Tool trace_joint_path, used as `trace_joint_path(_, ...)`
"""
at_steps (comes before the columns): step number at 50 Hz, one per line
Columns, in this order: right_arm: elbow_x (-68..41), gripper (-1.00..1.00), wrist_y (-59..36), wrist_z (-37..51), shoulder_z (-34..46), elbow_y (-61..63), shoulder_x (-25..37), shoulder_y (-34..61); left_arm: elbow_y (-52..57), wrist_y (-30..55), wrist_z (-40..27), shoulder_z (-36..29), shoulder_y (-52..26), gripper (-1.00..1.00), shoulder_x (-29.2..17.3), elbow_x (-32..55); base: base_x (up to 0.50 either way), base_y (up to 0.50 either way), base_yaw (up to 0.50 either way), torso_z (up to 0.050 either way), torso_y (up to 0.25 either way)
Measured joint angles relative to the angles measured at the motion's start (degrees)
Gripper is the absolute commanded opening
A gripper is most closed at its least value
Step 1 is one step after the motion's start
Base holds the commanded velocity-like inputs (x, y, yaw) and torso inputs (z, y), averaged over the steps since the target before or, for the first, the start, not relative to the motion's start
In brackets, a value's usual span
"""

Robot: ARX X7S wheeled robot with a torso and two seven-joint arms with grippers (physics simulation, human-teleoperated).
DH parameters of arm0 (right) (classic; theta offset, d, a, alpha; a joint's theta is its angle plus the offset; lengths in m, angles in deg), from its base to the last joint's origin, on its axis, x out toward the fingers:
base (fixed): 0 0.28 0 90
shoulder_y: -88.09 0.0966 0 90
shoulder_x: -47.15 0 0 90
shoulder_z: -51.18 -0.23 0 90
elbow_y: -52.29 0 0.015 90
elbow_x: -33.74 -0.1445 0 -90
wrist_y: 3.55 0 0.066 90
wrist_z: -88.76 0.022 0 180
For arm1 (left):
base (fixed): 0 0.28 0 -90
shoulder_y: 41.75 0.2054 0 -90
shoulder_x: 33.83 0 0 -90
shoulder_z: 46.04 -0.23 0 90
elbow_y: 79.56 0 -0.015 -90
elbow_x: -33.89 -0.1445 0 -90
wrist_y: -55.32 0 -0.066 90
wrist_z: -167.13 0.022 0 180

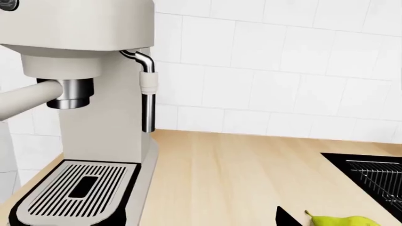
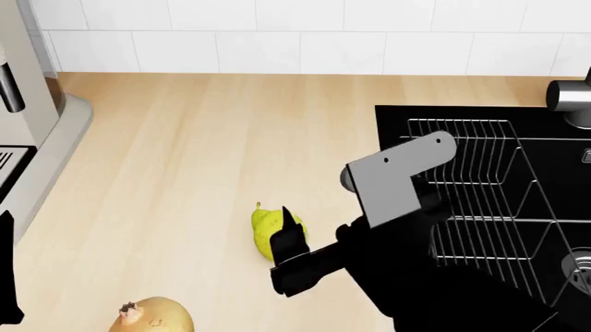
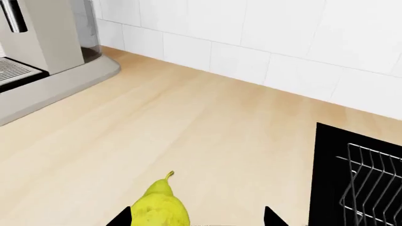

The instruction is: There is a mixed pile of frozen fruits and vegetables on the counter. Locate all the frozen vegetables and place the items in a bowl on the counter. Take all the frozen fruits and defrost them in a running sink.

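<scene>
The yellow-green pear (image 2: 266, 228) lies on the beige counter (image 2: 203, 138), left of the black sink (image 2: 480, 138). My right gripper (image 2: 288, 242) is open and low over the pear. In the right wrist view the pear (image 3: 160, 209) sits between the two fingertips (image 3: 123, 217), close to one of them, not gripped. The tan round fruit (image 2: 152, 318) lies on the counter nearer to me. My left gripper (image 1: 201, 222) is open and empty by the coffee machine; the pear (image 1: 344, 220) shows at that view's edge. The bowl, eggplant and orange piece are out of view.
A cream coffee machine (image 1: 94, 94) with a drip tray (image 1: 78, 186) stands at the counter's left end (image 2: 28, 117). A wire basket rack (image 2: 480, 187) sits in the sink, and the chrome tap (image 2: 572, 97) is at the right edge. White tiled wall (image 2: 305, 34) behind.
</scene>
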Motion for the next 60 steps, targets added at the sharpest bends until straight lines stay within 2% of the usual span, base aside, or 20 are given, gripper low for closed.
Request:
trace_joint_path(3, 0.6, 1.0, 0.1, -1.1, 1.0, -1.9, -0.9, 0.8, 0.7, -0.8, 0.9, 2.1, 2.5, 1.0, -0.6, 0.4, 0.0, 0.0, 0.0, 0.0, 0.0)
trace_joint_path(33, 6.2, 1.0, 3.4, -9.3, 8.6, -17.6, -7.6, 5.8, -0.9, 0.6, 0.0, -1.9, -1.6, 1.0, 0.9, -1.4, 0.0, 0.0, 0.0, 0.0, 0.0)
trace_joint_path(60, 9.3, 1.0, 6.8, -14.9, 12.6, -28.3, -11.7, 7.8, -0.5, -0.2, 0.5, -1.2, -0.3, 1.0, 0.2, -1.4, 0.0, 0.0, 0.0, 0.0, 0.0)
